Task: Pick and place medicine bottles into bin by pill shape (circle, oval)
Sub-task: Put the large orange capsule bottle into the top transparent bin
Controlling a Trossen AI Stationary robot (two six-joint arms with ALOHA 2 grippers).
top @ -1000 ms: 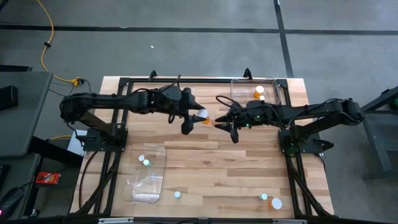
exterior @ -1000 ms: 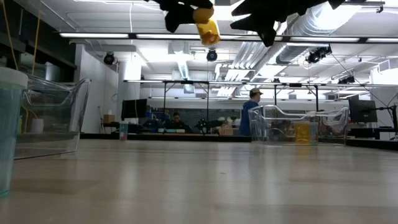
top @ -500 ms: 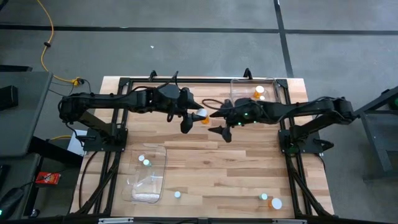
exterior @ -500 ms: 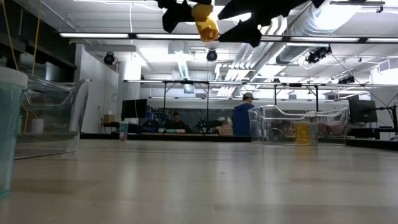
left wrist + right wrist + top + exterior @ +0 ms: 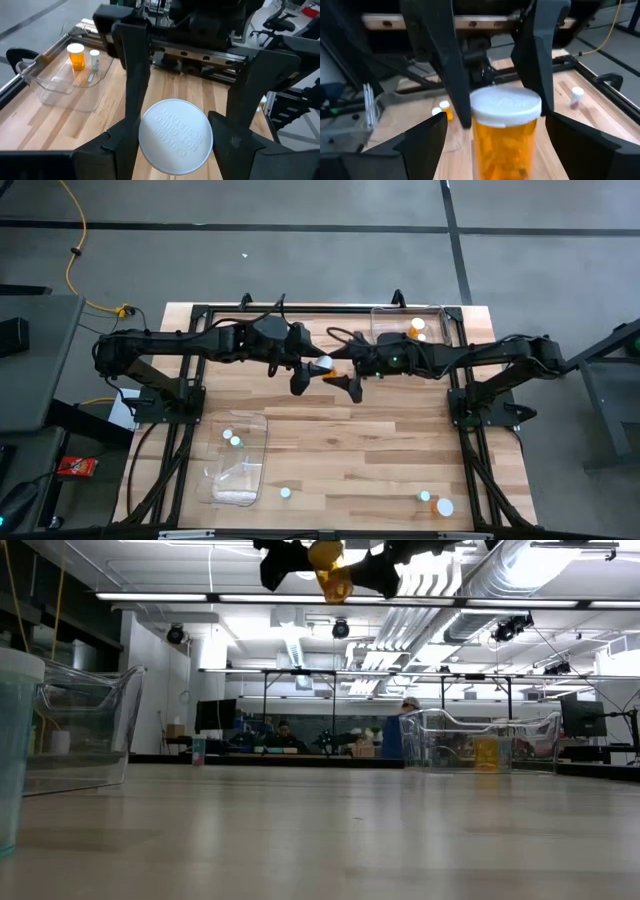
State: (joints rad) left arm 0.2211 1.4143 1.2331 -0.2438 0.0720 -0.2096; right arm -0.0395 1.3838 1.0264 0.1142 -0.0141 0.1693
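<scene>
mid-air handoff above table centre: left gripper [image 5: 312,370] is clamping 1 orange bottle [image 5: 328,369] by its white cap; right gripper [image 5: 346,372] is spreading wide around bottle's base.

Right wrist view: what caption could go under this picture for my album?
An orange medicine bottle with a white cap, held up by the left gripper, sits between the right gripper fingers.

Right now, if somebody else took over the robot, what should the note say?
Left end effector: shut on an orange bottle, in the air over mid-table.
Right end effector: open, fingers either side of that bottle.
Done: two bottles in the back-right bin, two in the front-left bin.
To do: this bottle, plus three loose bottles near the table's front edge.
</scene>
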